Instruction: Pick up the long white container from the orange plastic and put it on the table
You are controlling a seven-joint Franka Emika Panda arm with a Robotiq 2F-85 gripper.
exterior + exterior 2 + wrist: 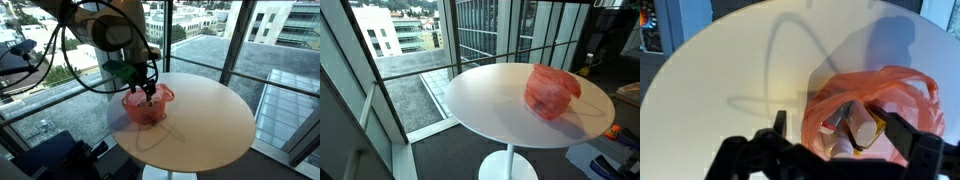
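The orange plastic bag (147,108) stands on the round beige table (215,125) and shows in both exterior views (552,92). In the wrist view the bag (890,85) holds several items. Among them a greyish-white cylinder, the long white container (862,121), lies tilted beside a second white tube (842,146) and a slim piece with a red end. My gripper (832,116) is open just above the bag's contents, one finger on each side of them and touching nothing. In an exterior view the gripper (149,91) hangs at the bag's rim.
The table (490,100) stands by floor-to-ceiling windows with dark frames (448,45). A yellow item (880,131) lies in the bag beside the white container. Dark equipment sits near the table's base (60,155).
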